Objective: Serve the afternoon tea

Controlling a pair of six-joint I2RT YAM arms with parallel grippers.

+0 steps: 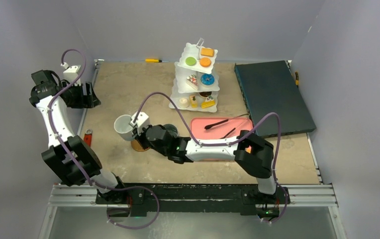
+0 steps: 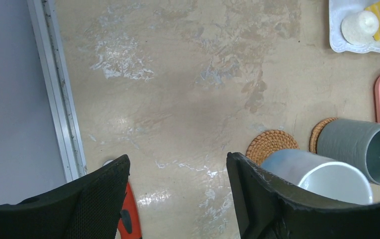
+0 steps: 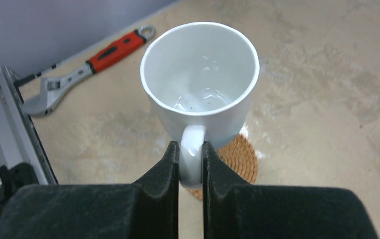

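A white mug [image 3: 200,84] stands upright, and my right gripper [image 3: 191,147] is shut on its handle [image 3: 192,162]. A cork coaster [image 3: 237,159] lies just under and to the right of the mug's base; whether the mug rests on anything I cannot tell. From above, the mug [image 1: 125,127] sits left of the right gripper [image 1: 139,130], with the coaster [image 1: 139,145] beside it. The grey mug [image 2: 357,149] stands on a second coaster [image 2: 321,133]. The white three-tier stand [image 1: 178,84] holds several toy pastries. My left gripper [image 1: 86,94] hangs open at the far left, holding nothing.
A pink tray [image 1: 198,124] with black tongs [image 1: 223,122] lies right of the mugs. A dark slab [image 1: 272,97] fills the back right. A red-handled wrench [image 1: 88,137] lies near the left rail. A small yellow tool [image 1: 153,60] sits at the back wall.
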